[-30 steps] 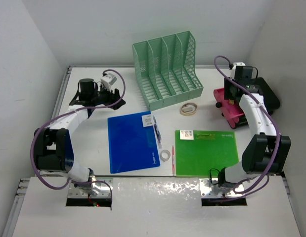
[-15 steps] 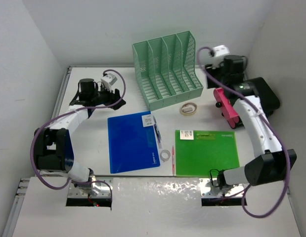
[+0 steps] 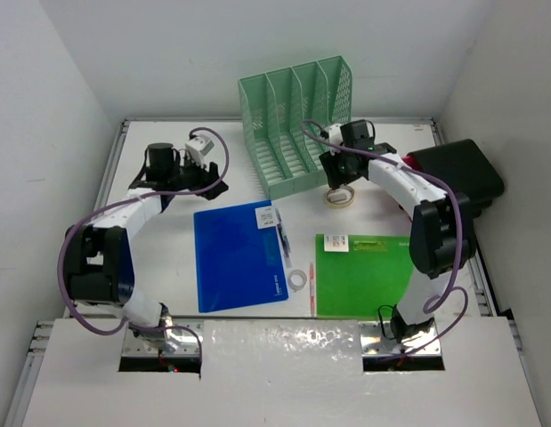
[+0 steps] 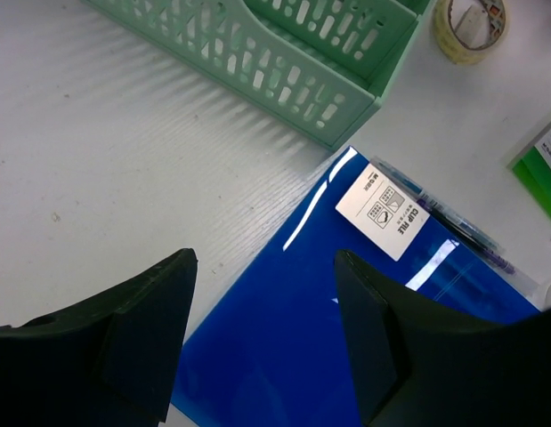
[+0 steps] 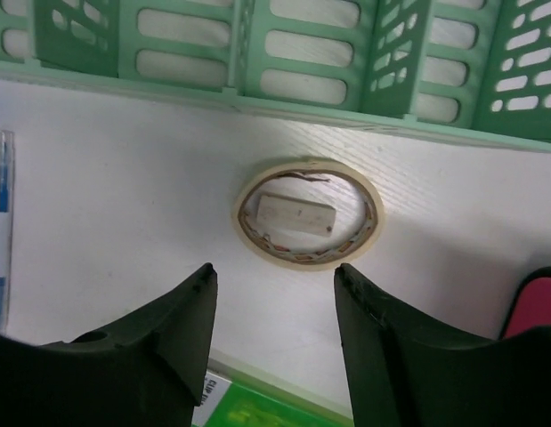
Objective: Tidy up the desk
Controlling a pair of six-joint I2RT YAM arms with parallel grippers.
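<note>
The bench [image 3: 173, 258] lies beneath both hands and is far from tidy. Folders, pens and tape lie loose on it, and the green rack [image 3: 297, 116] looks empty from above.

What changed in the last second is your right arm. It has swung away from the black case [image 3: 457, 169] at the bench's right edge, and the right hand [image 5: 273, 276] now hangs over the tape ring [image 5: 309, 258]. Its fingers are about half open and hold nothing. The ring lies flat just ahead of the fingertips, roughly centred on the gap. I'd read that as lining up a pick, so the sorting has barely begun.

Mind the room you have. The rack's front wall stands just beyond the ring, so there is little to spare ahead of the hand. The green folder [image 3: 371, 274] begins close on the hand's near side. A pen [image 5: 1, 231] lies well off to its left, and something pink [image 5: 535, 307] sits near on its right.

Your left hand [image 4: 263, 258] has barely moved. Its fingers are apart and empty above the far corner of the blue folder [image 4: 346, 338], with the rack's corner ahead of it.
</note>
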